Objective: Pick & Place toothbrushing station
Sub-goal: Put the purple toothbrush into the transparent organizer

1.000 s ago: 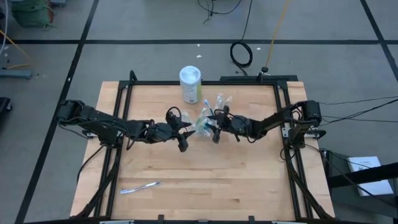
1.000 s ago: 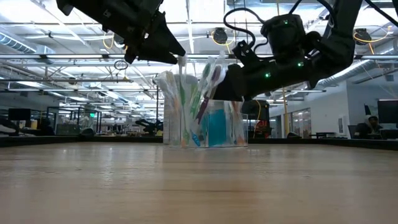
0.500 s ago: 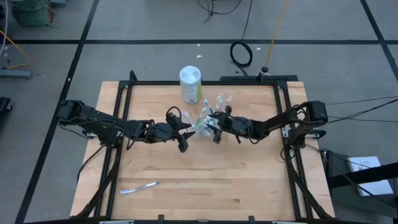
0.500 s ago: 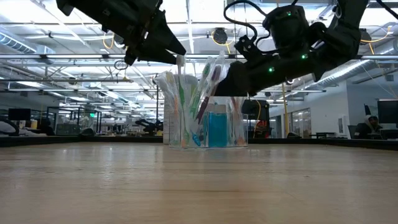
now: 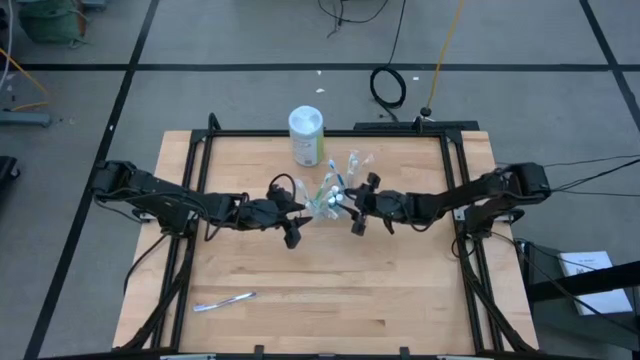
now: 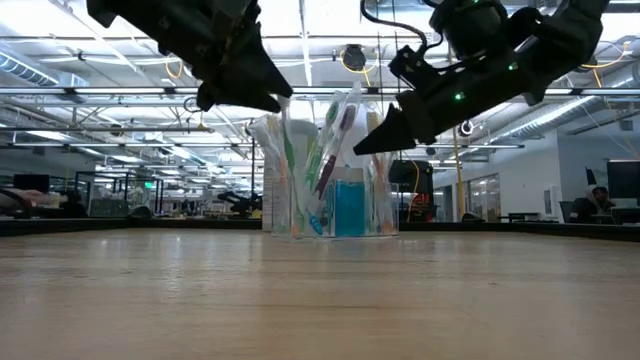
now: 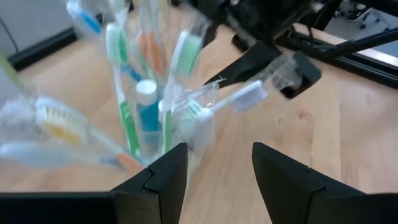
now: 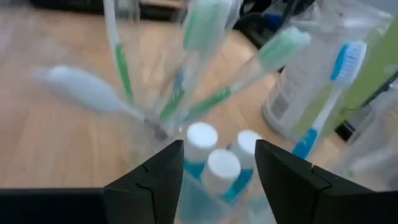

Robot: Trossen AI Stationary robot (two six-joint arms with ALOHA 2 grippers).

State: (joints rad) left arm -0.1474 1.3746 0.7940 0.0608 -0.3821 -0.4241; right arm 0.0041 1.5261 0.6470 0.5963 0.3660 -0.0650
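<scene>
The right gripper [image 5: 349, 207] hangs just right of the cup [image 5: 326, 199], its fingers spread wide and holding nothing; its wrist view looks down past them onto white-capped tubes [image 8: 211, 162] standing in the cup. The left gripper [image 5: 299, 210] hovers just left of the cup, jaws likewise wide and empty, with brush heads fanned out ahead of it. The cup stands upright toward the table's [image 5: 400, 300] far middle, packed with brushes [image 6: 335, 135] that lean outward above its rim, the teal tubes low inside; a white canister [image 5: 306, 135] stands just behind it. One stray brush [image 5: 226, 300] lies well apart from the cup, near the table's front left. The brushes look light, thin and stiff, slick in their clear wrappers, and likely to pivot or drag neighbours if pinched near the head; a hold on the mid-handle above the rim seems safest. The cup itself looks thin-walled and top-heavy, so it would probably tip under a sideways nudge.
</scene>
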